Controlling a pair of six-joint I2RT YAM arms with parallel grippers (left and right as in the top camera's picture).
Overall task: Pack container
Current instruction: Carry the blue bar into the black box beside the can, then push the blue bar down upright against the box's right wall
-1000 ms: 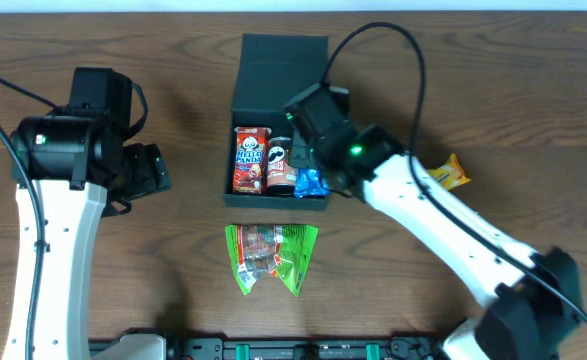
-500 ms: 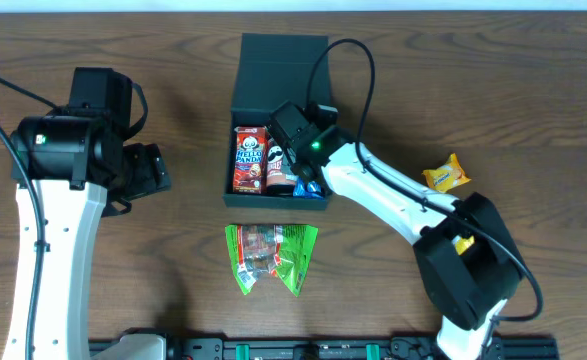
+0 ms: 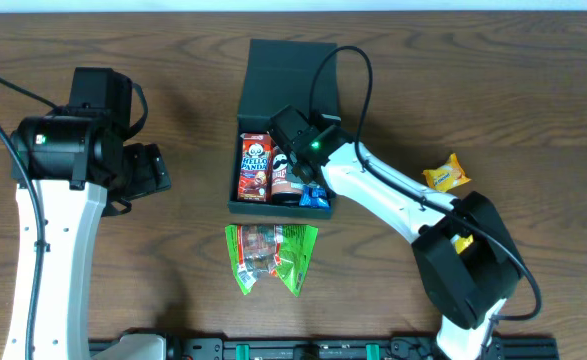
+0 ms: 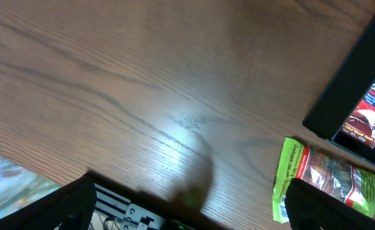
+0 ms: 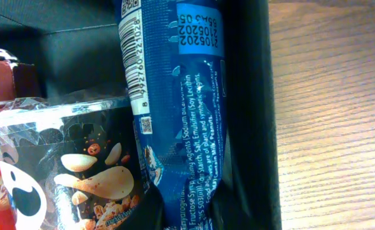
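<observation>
The dark teal container (image 3: 273, 208) stands open at mid-table, its lid (image 3: 291, 70) folded back on the far side. Inside are a red Hello Panda box (image 3: 254, 167), a Pringles can (image 3: 284, 175) and a blue packet (image 3: 316, 195). My right gripper (image 3: 308, 180) is down in the container's right side. In the right wrist view the right gripper (image 5: 190, 211) is shut on the blue packet (image 5: 181, 108), between the can (image 5: 66, 172) and the container wall (image 5: 244, 96). My left gripper (image 3: 148, 170) is open and empty over bare table at the left; its wrist view shows the fingers (image 4: 187, 204) wide apart.
A green snack packet (image 3: 271, 255) lies in front of the container and also shows in the left wrist view (image 4: 328, 182). A yellow packet (image 3: 445, 176) lies to the right. The container corner (image 4: 347, 89) shows at the left wrist view's right edge.
My right gripper has gone down into the container with the blue packet. The container has shifted slightly to the right and turned a little. The left arm has not moved.
</observation>
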